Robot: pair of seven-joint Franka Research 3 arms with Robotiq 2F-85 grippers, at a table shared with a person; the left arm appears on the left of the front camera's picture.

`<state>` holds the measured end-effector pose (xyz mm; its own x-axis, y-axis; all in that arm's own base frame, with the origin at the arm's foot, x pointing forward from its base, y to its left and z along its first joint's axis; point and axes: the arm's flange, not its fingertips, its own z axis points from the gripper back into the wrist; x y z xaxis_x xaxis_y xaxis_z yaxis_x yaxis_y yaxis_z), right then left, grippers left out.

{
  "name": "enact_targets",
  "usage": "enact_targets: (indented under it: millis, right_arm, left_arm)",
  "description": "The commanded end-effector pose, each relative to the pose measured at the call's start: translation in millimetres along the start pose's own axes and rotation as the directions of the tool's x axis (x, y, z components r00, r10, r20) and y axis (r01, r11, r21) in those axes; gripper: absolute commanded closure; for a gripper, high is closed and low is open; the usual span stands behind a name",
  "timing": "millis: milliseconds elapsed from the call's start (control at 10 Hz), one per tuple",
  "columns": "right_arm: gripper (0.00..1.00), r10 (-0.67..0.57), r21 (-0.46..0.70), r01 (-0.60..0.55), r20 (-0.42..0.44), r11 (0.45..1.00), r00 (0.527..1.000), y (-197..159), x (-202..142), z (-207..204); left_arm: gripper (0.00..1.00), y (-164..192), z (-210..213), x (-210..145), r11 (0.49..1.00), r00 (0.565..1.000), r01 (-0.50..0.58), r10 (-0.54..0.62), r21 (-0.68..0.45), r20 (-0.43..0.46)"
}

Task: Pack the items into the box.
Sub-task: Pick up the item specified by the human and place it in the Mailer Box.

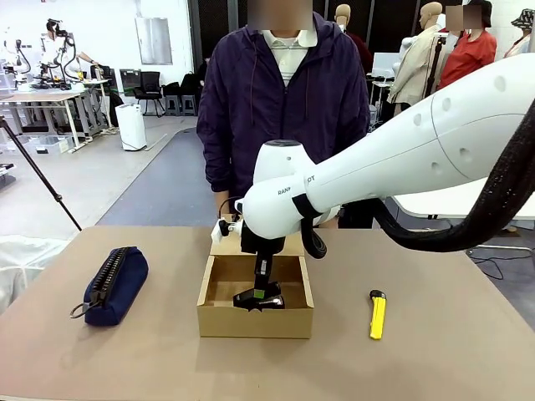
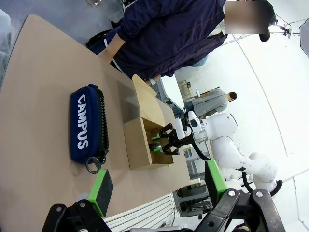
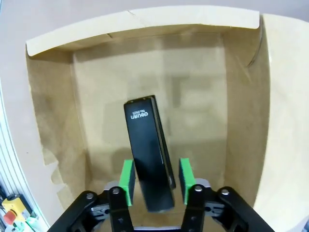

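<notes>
The tan cardboard box point(image 1: 255, 322) sits mid-table with its flap lid open toward the person. My right gripper point(image 1: 264, 294) reaches down into it. In the right wrist view the black stapler point(image 3: 147, 145) lies on the box point(image 3: 48, 121) floor between my green pads point(image 3: 127, 181), which stand slightly off its sides, so the right gripper point(image 3: 157, 180) is open around it. The stapler point(image 1: 257, 301) shows under the fingers. A yellow utility knife point(image 1: 378, 315) with a black tip lies on the table right of the box. My left gripper point(image 2: 157, 186) hovers open above the table's left side, holding nothing.
A navy zip pencil case point(image 1: 113, 284) marked CAMPUS point(image 2: 79, 123) lies left of the box point(image 2: 137, 145). A person in a dark purple jacket point(image 1: 280, 109) stands at the far edge behind the box. My right arm point(image 1: 401, 159) crosses above the table's right half.
</notes>
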<state>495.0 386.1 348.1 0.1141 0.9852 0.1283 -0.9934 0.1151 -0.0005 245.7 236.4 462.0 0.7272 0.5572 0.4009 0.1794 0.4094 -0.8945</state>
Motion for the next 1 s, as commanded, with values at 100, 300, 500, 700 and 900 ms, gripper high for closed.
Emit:
enact_targets:
  millis: [100, 300, 500, 700, 900]
  right_arm:
    - [0.00, -0.022, -0.017, 0.022, 0.027, 1.000, 0.999, 6, -5, 5]
    - [0.00, -0.028, -0.019, 0.029, 0.033, 0.999, 0.999, 5, -6, 6]
    - [0.00, -0.031, -0.018, 0.032, 0.037, 0.999, 0.999, 5, -7, 7]
    - [0.00, -0.045, -0.013, 0.046, 0.048, 0.999, 0.998, 6, -11, 26]
    - [0.00, -0.108, 0.019, 0.108, 0.003, 0.994, 0.994, 11, -32, 86]
  left_arm:
    - [0.00, -1, 1, 1, 1.000, 1.000, 0.012, -0.012, -0.022, 0.013]
    - [0.00, -1, 1, 1, 1.000, 1.000, 0.012, -0.012, -0.022, 0.013]
    - [0.00, -1, 1, 1, 1.000, 1.000, 0.012, -0.012, -0.022, 0.013]
    - [0.00, -1, 1, 1, 1.000, 1.000, 0.012, -0.012, -0.022, 0.013]
    - [0.00, -1, 1, 1, 1.000, 1.000, 0.012, -0.012, -0.022, 0.013]
